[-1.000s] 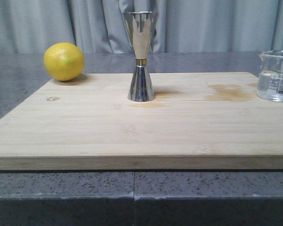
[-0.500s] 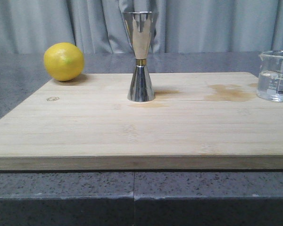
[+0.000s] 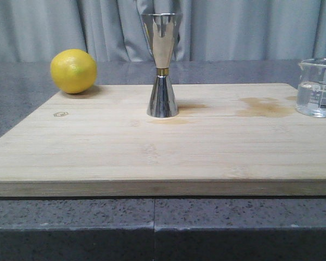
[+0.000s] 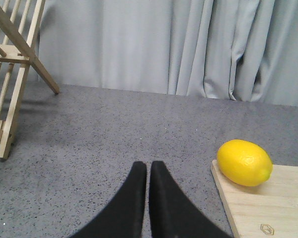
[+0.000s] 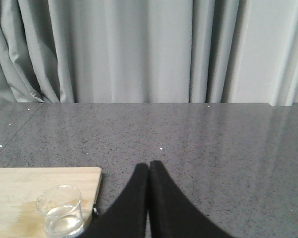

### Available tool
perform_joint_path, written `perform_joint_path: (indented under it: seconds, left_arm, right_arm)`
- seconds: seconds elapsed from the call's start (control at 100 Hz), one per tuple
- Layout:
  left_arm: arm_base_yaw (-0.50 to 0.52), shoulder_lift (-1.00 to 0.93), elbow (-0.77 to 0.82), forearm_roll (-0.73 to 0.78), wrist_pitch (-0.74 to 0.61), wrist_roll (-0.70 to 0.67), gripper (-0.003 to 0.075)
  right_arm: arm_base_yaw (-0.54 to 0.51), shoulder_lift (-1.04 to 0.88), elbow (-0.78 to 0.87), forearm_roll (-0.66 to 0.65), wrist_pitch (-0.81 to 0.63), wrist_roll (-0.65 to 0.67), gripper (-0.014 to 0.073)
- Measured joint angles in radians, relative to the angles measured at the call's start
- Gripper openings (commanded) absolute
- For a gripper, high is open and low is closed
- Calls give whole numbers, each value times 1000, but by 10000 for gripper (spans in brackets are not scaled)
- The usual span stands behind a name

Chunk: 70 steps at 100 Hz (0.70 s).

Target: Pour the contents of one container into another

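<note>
the left gripper (image 4: pixel 148 171) has its two black fingers pressed together, holding nothing, and hangs over bare grey countertop (image 4: pixel 114 129). just to one side of it lies the corner of the wooden cutting board (image 4: pixel 268 208), with the lemon (image 4: pixel 244 162) resting on that corner, near the fingertips but apart from them. a slatted wooden rack (image 4: pixel 10 74) stands well off on the other side, with open counter between it and the fingers, and grey curtain (image 4: pixel 164 44) closes the far edge.

the right gripper (image 5: pixel 149 168) also has its fingers together and empty, above counter beyond the board's far right corner. the glass beaker (image 5: pixel 60 210) sits upright at that corner, close to the board's edge, near the gripper and not touched by it; clear liquid fills its lower part.

in the front view neither gripper shows. the steel jigger (image 3: pixel 162 65) stands upright about mid-width on the board, toward its back, with free board all around it. the beaker (image 3: pixel 318 88) is at the far right, partly cut by the frame edge, well apart from the jigger, with wet stains (image 3: pixel 263 107) on the wood between them. the lemon sits at the back left corner. the front half of the board lies bare up to its front edge.
</note>
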Motion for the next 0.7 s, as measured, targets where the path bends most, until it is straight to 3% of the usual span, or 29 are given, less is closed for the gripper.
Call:
perform_joint_path:
  seconds: [0.13,0.21,0.7]
  left_arm:
    - [0,0,0,23,4,0,346]
    - [0,0,0,29,4,0,475]
    - [2,0,0,34,6,0,492]
  right_arm:
    - [0,0,0,2,2,0,402]
    - [0,0,0,3,9,0,476]
    - [0,0,0,3,17,0,480]
